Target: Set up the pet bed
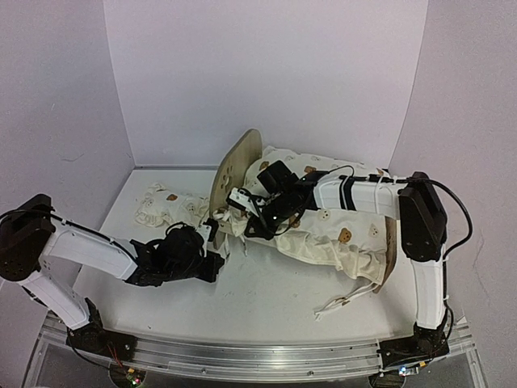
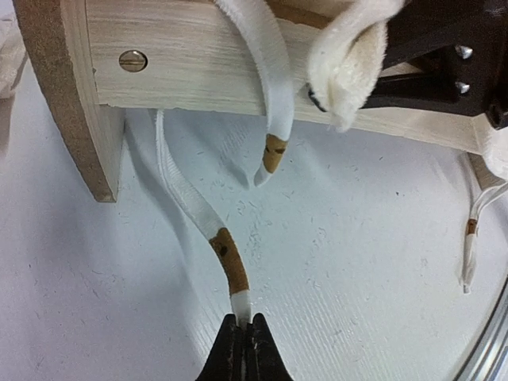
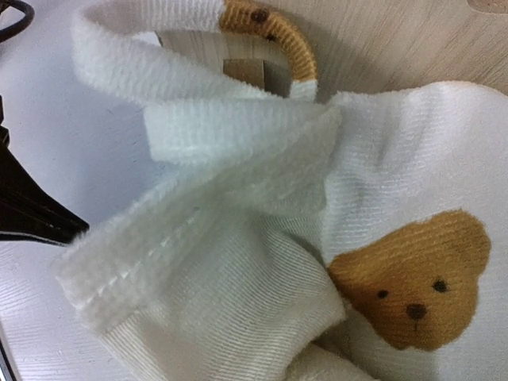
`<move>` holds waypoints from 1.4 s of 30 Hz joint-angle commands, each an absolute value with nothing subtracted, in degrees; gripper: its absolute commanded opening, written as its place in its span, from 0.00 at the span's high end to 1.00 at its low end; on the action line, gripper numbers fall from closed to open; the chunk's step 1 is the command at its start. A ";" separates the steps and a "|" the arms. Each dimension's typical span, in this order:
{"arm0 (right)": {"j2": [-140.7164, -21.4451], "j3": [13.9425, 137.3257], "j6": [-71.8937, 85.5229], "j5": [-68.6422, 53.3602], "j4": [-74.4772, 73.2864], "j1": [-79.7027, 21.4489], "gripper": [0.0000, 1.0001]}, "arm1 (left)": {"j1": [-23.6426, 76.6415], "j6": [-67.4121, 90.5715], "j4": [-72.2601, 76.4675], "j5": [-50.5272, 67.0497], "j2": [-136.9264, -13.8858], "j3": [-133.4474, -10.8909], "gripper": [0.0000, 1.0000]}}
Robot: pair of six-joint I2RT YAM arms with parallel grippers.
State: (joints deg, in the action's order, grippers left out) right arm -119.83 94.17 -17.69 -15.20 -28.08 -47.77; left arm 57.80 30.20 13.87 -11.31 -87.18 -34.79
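Note:
The pet bed [image 1: 237, 166] stands mid-table, its rounded wooden headboard on the left. A cream bear-print cushion [image 1: 331, 238] is draped over the frame. In the left wrist view my left gripper [image 2: 244, 321] is shut on the end of a white cushion tie [image 2: 226, 258] that runs out from under the wooden side rail [image 2: 198, 71], low over the table. In the top view that gripper [image 1: 218, 257] is just in front of the headboard. My right gripper [image 1: 234, 217] holds the cushion's front-left corner; its black fingers [image 2: 421, 86] grip bunched fabric. In the right wrist view the cushion [image 3: 397, 175] hides that gripper's own fingers.
A small cream bear-print pillow [image 1: 166, 206] lies left of the headboard. A second tie [image 2: 274, 151] hangs over the rail, and more ties [image 1: 343, 301] trail onto the table at the front right. White walls enclose the table on three sides.

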 commanded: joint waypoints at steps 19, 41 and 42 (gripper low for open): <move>-103.03 93.73 12.72 -7.97 -43.27 -54.14 0.29 | 56.69 29.06 3.87 -4.51 -69.74 -34.25 1.00; -114.90 64.85 27.05 18.21 22.35 -59.97 0.35 | 56.69 27.46 -1.33 8.44 -55.35 -33.37 1.00; -115.82 64.68 25.62 18.31 25.61 -60.37 0.35 | 56.69 27.50 -1.32 8.70 -54.58 -33.27 1.00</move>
